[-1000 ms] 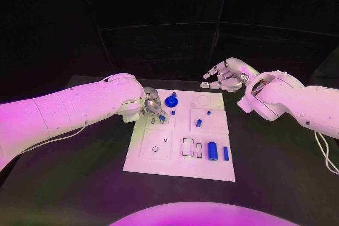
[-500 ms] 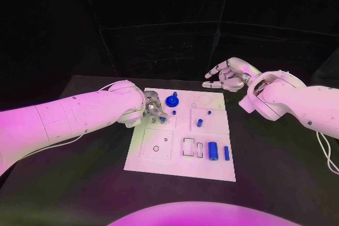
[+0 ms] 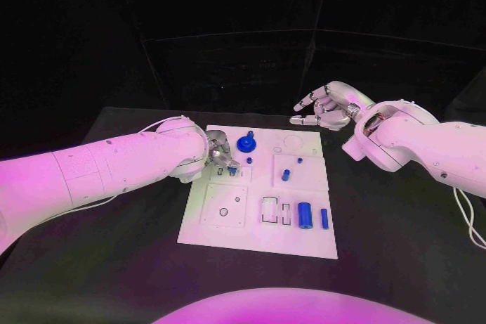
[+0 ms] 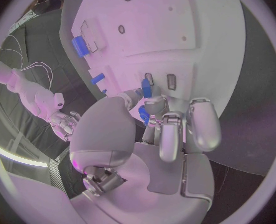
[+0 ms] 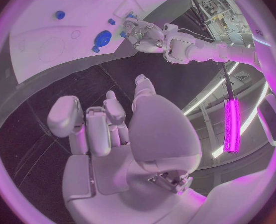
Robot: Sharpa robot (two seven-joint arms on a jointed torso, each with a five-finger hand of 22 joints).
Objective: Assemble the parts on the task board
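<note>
The white task board [image 3: 231, 232] lies in the middle of the black table. My left hand [image 3: 219, 155] hovers over the board's far left part and pinches a small blue part [image 3: 232, 170] just above two small slots [image 4: 171, 81]. In the left wrist view the blue part [image 4: 146, 89] sits between the fingertips, close to the board [image 4: 194, 45]. My right hand [image 3: 324, 106] is raised beyond the board's far right corner, fingers apart and holding nothing. The right wrist view shows that hand [image 5: 107, 129] bare beyond the board [image 5: 45, 40].
On the board stand a round blue knob [image 3: 246, 143], a small peg [image 3: 249, 161] and a short cylinder [image 3: 286, 175]. A thick blue cylinder [image 3: 304, 214] and a slim one [image 3: 324, 218] lie at the near right. Black table surrounds the board.
My left arm has shifted slightly while its hand stays over the same slots with the blue part. The right hand has barely moved.
</note>
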